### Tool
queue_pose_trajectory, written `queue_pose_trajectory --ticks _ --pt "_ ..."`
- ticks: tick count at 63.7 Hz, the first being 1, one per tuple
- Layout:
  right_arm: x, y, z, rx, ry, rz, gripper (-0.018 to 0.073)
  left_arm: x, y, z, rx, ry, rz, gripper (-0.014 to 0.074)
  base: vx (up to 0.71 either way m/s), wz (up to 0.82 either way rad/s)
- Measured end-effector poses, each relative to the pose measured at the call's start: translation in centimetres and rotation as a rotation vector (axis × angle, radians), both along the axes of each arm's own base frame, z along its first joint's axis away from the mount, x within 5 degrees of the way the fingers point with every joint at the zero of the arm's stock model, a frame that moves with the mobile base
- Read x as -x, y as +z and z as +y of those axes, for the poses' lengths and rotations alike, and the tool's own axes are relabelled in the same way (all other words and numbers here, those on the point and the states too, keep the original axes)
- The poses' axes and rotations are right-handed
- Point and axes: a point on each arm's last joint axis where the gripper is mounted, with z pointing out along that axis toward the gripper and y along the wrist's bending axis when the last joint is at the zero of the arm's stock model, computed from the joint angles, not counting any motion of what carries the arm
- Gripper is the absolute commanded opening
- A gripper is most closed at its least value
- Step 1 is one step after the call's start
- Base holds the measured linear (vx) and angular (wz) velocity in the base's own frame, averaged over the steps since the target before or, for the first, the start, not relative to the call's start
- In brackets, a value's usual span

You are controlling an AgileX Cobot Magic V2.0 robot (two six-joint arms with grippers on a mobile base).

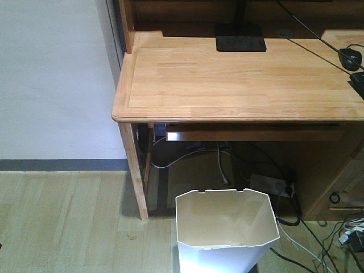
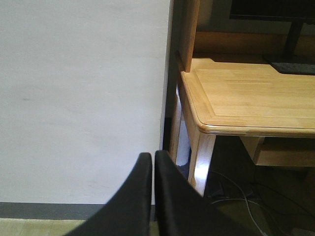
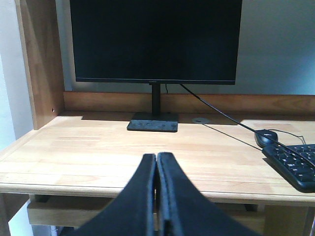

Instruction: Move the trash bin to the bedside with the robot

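Both claws count two, and each has its two black fingers pressed together along their length, gripping nothing and touching nothing: the left claw (image 2: 153,155) is raised in front of a white wall (image 2: 83,98), with the desk's left corner off to its right, and the right claw (image 3: 156,156) is raised in front of the near edge of the desk (image 1: 239,79), pointing toward the screen. Nearest in the front view stands one trash bin (image 1: 227,223), white with an angular rim and a cream inside, upright on the pale wood floor (image 1: 68,222) in front of the desk, near and to the right of the desk's left front leg (image 1: 135,176); its lower part is cut off by the frame edge and no claw is near it. Behind the bin, under the desk, lies one white power strip (image 1: 270,185) among several loose cables on the floor. A shallow pull-out shelf (image 1: 253,133) hangs beneath the top of the single light wooden desk. On the desk's right side sit one black keyboard (image 3: 293,164), only partly in frame, and just beyond it one black mouse (image 3: 266,137), with a cable running back from it. Farther in, at the middle of the desk, one dark monitor (image 3: 155,39) stands on a flat black base (image 3: 152,123). A dark baseboard (image 1: 62,165) runs along the foot of the wall to the left of the desk.
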Motion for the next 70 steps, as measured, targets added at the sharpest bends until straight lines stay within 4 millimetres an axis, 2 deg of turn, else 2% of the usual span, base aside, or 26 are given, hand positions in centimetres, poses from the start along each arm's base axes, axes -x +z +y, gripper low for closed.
queue_pose_trajectory --ticks 70 --pt "0.0 0.0 0.0 0.0 0.0 0.0 -0.0009 0.0 0.0 0.0 0.0 0.0 0.0 -0.0006 0.0 0.0"
